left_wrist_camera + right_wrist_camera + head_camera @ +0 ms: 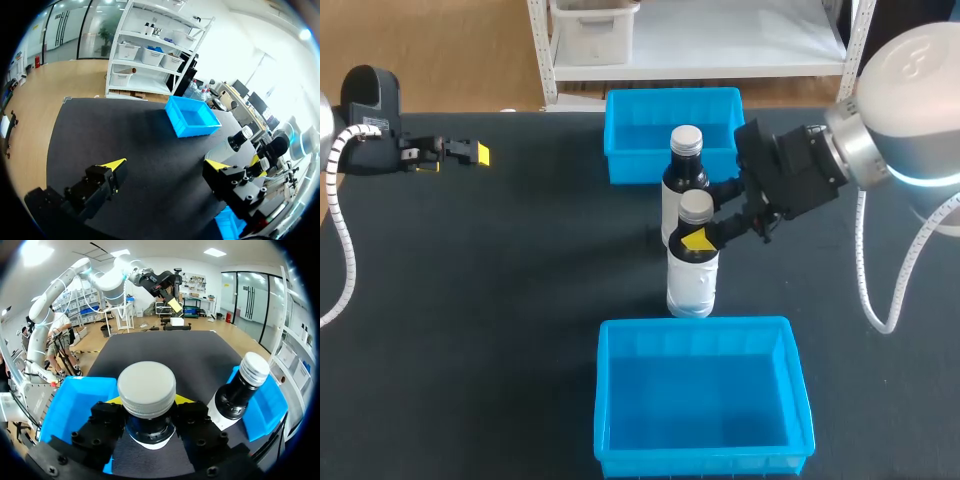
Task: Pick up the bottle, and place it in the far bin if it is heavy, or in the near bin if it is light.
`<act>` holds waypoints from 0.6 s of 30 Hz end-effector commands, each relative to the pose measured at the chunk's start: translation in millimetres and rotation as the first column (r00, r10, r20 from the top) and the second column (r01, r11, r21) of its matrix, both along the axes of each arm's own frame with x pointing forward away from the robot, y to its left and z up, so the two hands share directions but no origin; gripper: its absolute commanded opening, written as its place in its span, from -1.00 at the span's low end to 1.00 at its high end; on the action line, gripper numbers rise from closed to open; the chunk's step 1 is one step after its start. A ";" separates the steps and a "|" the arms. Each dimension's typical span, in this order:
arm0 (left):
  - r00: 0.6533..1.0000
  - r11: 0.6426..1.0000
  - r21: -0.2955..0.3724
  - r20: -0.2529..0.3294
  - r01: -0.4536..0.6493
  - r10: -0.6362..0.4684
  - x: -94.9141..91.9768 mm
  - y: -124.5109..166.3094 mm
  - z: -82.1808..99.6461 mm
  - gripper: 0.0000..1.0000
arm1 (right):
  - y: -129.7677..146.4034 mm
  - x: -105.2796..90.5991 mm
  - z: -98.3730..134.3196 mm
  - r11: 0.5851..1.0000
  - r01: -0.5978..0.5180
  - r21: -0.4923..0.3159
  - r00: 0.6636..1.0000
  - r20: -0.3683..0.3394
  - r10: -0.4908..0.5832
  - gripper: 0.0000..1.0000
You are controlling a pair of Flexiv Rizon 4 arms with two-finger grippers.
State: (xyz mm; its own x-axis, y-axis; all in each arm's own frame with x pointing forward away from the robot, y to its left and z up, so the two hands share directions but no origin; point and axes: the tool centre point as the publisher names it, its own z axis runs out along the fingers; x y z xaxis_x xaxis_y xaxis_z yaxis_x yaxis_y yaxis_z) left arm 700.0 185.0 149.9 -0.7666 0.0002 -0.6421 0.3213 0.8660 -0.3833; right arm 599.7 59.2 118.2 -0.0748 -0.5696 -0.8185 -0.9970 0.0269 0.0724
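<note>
Gripping a bottle (692, 285) over the black table (500, 280)

- Dark white-labelled plastic bottle (692, 278), upright between the bins, neck clamped in my right gripper (698, 240).
- Matching second bottle (682, 172), upright just behind it.
- Blue plastic far bin (638, 128) and near bin (700, 405).

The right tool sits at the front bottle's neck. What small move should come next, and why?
Probably a short, straight lift. The right tool appears closed on the neck of the front bottle, which seems to stand on the table between the near bin and the far bin. Lifting vertically would reveal its weight and likely avoid knocking the second bottle close behind it.
</note>
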 end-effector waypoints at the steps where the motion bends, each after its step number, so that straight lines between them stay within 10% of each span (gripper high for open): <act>1: 1.000 1.000 0.000 0.000 0.000 0.000 0.0 0.0 0.0 1.00 | -0.2 -1.4 -4.6 1.000 -0.003 0.001 1.000 -0.002 0.003 -1.00; 18: 1.000 1.000 0.000 0.000 0.000 0.000 0.0 0.0 0.0 1.00 | -0.7 -1.4 -4.5 1.000 -0.007 0.001 1.000 -0.002 0.007 -1.00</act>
